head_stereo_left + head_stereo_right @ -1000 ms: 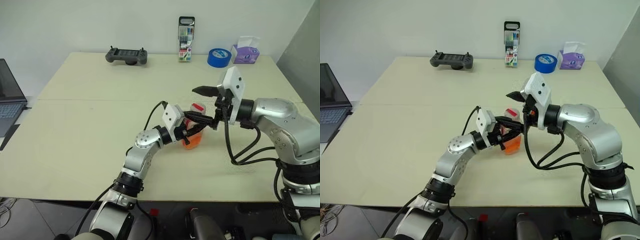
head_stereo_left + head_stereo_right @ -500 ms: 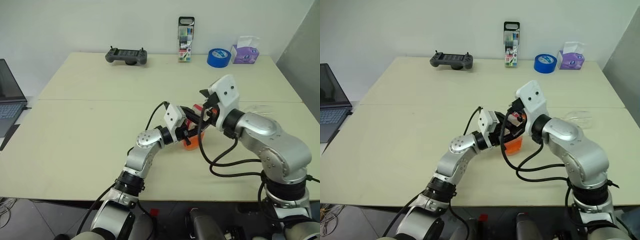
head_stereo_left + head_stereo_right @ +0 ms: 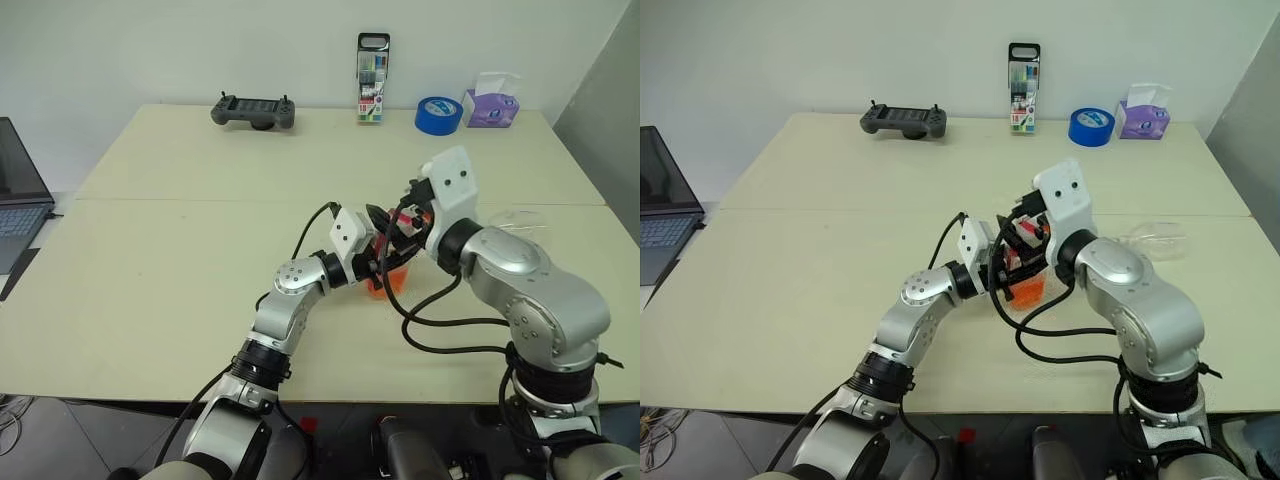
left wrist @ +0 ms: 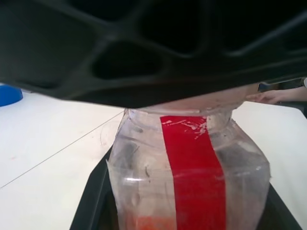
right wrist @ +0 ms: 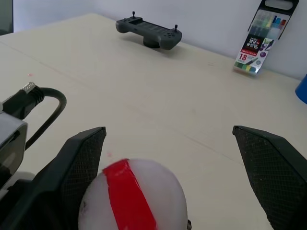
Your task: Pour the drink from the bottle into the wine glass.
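In the middle of the frame, on the pale worktop (image 3: 180, 260), both arms are meeting over the bottle (image 4: 187, 182). Wide bare surface is lying open toward the left and lower left of the head views, and a seam is running across the worktop at mid-height. Along the far edge at the top, a grey controller (image 3: 253, 110), a marker pack (image 3: 372, 80), a blue tape roll (image 3: 437, 114) and a purple tissue box (image 3: 490, 106) are sitting well apart from the arms. A laptop (image 3: 20, 200) is showing at the left edge.

The left pincer (image 3: 385, 262) is reaching in from the lower left and is clamped on the bottle's body; in the left wrist view its black fingers (image 4: 96, 201) are flanking the clear walls with the red label strip between them. The right pincer (image 5: 172, 182) is standing spread wide, one finger on each side of the bottle's white cap (image 5: 134, 196) without gripping it.

The drink (image 3: 388, 283) is sitting orange in the bottle's lower part. The wine glass (image 3: 1155, 240) is lying at the right of the frame, beyond the right arm, with no liquid visible in it.
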